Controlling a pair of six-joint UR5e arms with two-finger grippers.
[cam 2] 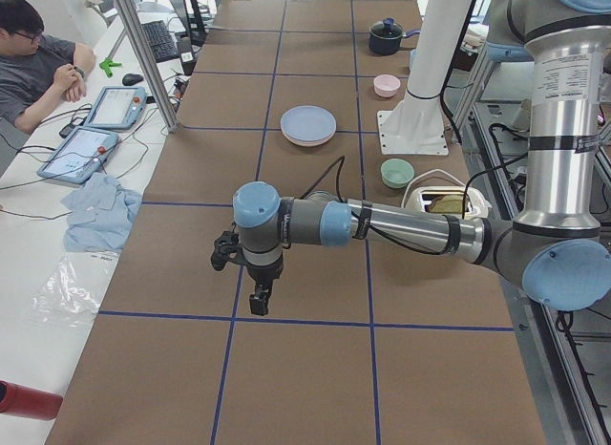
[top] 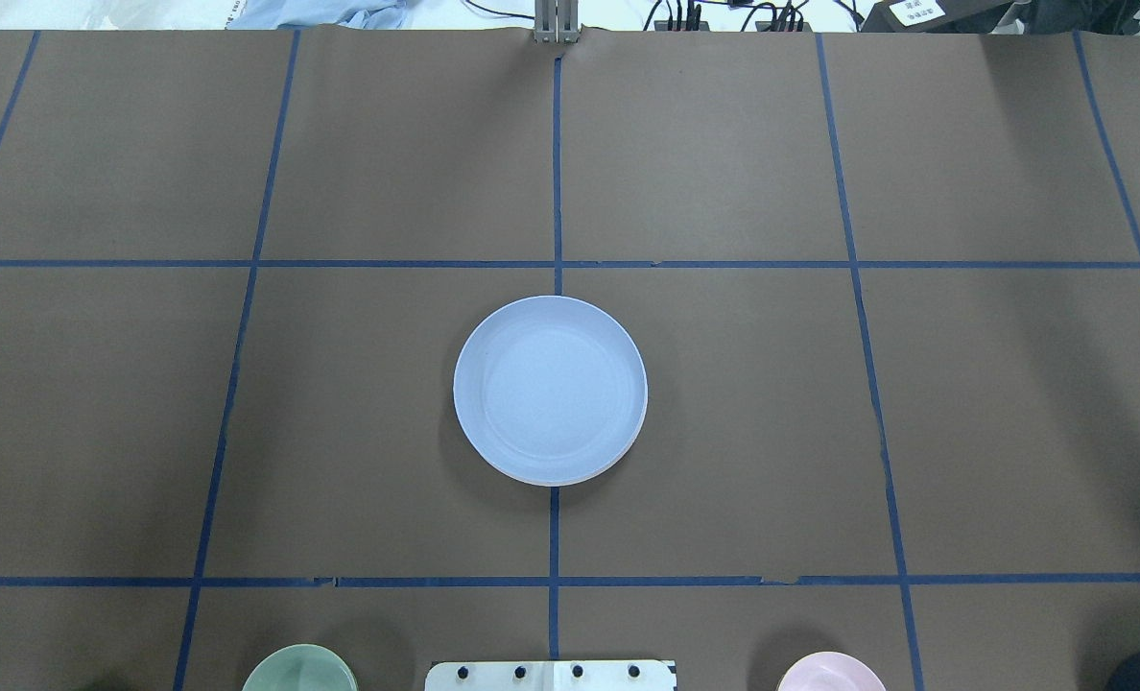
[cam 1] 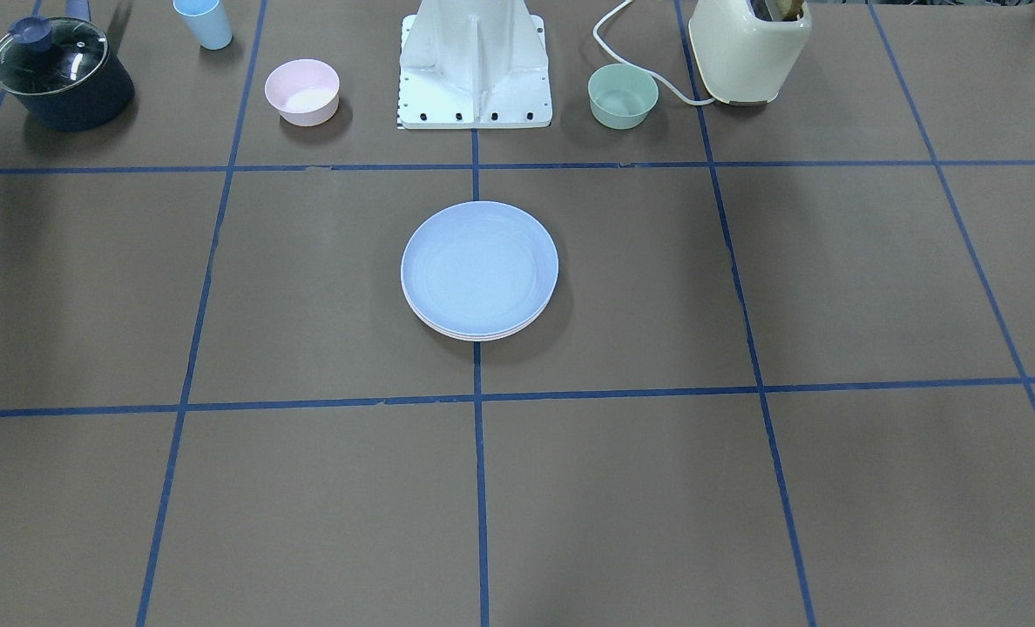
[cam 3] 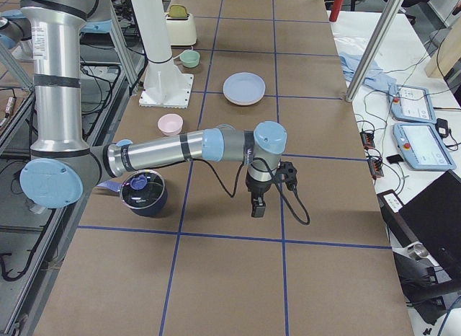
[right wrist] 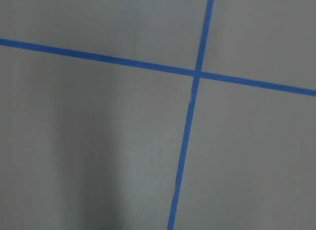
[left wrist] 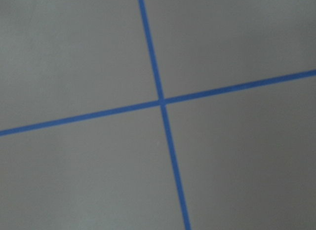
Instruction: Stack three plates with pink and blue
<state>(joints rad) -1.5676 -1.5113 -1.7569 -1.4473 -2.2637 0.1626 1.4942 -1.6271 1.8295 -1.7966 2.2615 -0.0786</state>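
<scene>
Both hands [cam 2: 258, 302] [cam 3: 258, 208] hang empty; openness unclear.

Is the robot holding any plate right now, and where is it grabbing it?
No. The plates sit stacked alone on the table, blue on top. The left gripper and right gripper hang far away over bare table.

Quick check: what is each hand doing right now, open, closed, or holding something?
Left hand: shows only in a side view, so open or closed cannot be told; nothing hangs from it.
Right hand: the same, cannot be told.
</scene>
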